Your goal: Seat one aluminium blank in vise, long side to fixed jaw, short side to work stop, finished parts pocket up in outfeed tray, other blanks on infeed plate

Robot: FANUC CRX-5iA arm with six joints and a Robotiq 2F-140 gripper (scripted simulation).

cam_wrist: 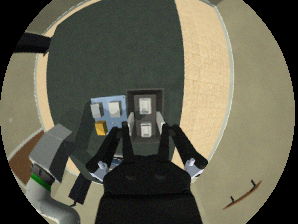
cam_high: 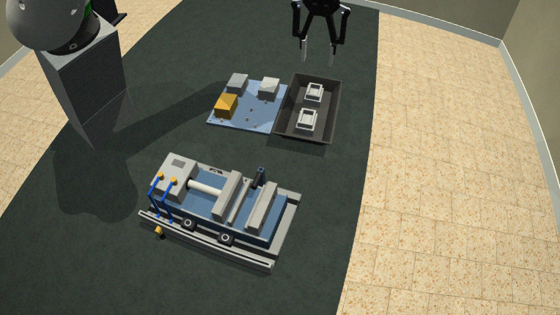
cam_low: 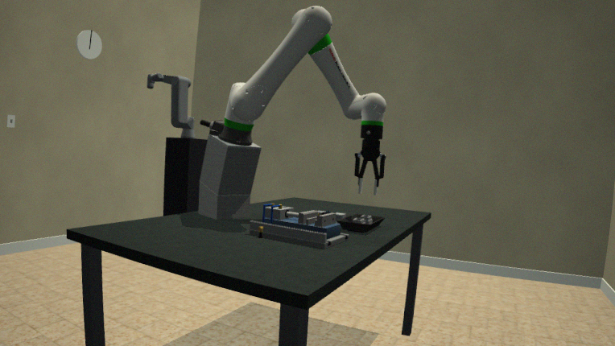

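The dark desk (cam_low: 241, 257) carries everything, with wide bare surface toward its near edge and left of the vise; the white arm (cam_low: 275, 64) rises from a grey pedestal (cam_high: 83, 83) at the desk's back corner, bends at a high elbow and drops its wrist straight down, so the claw (cam_high: 317, 54) hangs well above the far end of the outfeed tray (cam_high: 283, 113), touching nothing; its fingers (cam_high: 303, 53) stand partly spread, pointing down, with only air between them.

The vise (cam_high: 287, 203) sits near the desk's middle, its narrow opening bare of any blank, the dark work stop (cam_high: 257, 178) upright at the end nearer the infeed plate (cam_high: 254, 117); open desk lies between vise and plate.

The plate lies just beside the tray, side by side; on it stand two aluminium blanks (cam_high: 237, 83) at its far edge and a brass blank (cam_high: 226, 105) at its left edge, all inside the rim.

Two finished parts (cam_high: 306, 119) lie flat in the tray, pockets up, apart from each other.
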